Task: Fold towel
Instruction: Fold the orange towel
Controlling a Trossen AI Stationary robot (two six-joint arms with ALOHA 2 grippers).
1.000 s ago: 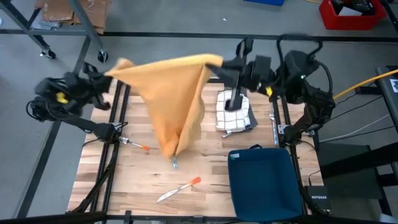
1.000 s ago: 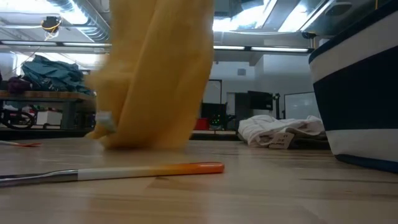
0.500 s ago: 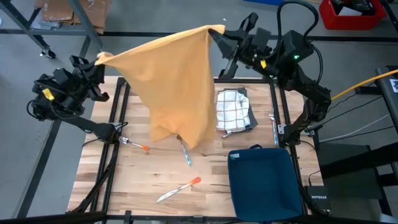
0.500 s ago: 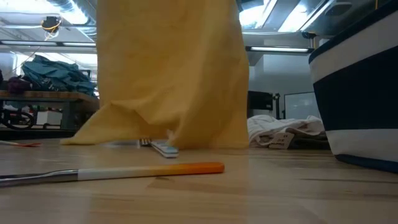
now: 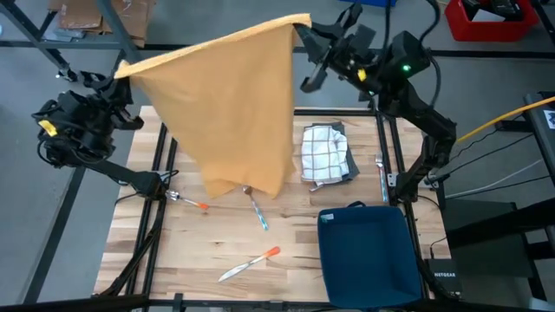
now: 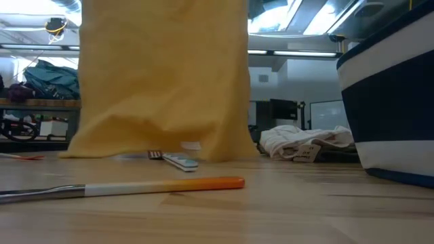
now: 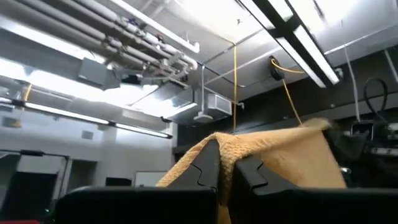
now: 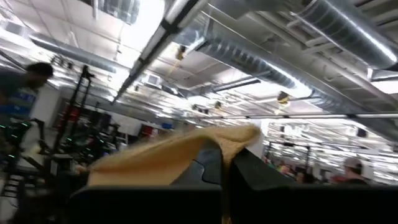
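A yellow towel [image 5: 234, 104] hangs spread as a wide sheet between my two grippers, high over the table's far half. My left gripper [image 5: 120, 71] is shut on one upper corner and my right gripper [image 5: 302, 24] is shut on the other. The top edge runs nearly straight between them. The towel's lower edge [image 6: 156, 150] rests on the wooden table [image 5: 208, 251]. In the low view the towel [image 6: 163, 74] fills the left middle and both grippers are above the picture. My left gripper pinches the towel's upper left corner [image 7: 214, 144] between its two fingers, which slant upward. The cloth falls away from the fingers toward the other arm. My right gripper pinches the upper right corner [image 8: 239, 135] between its two upward-slanting fingers; the towel hangs below, its lower edge on the table.
A white checked cloth [image 5: 325, 154] lies on the table's right side, a dark blue bin [image 5: 364, 251] near the front right. An orange-handled knife [image 5: 251, 263], a small blue-handled tool [image 5: 258, 212] and an orange-handled fork [image 5: 186, 201] lie on the wood.
Both grippers have moved apart and toward the table's far edge, the right one farthest. The towel, bunched and draped before, has spread out into a flat sheet with its top edge drawn straight. Its lower end has slid toward the far side, uncovering the small tool.
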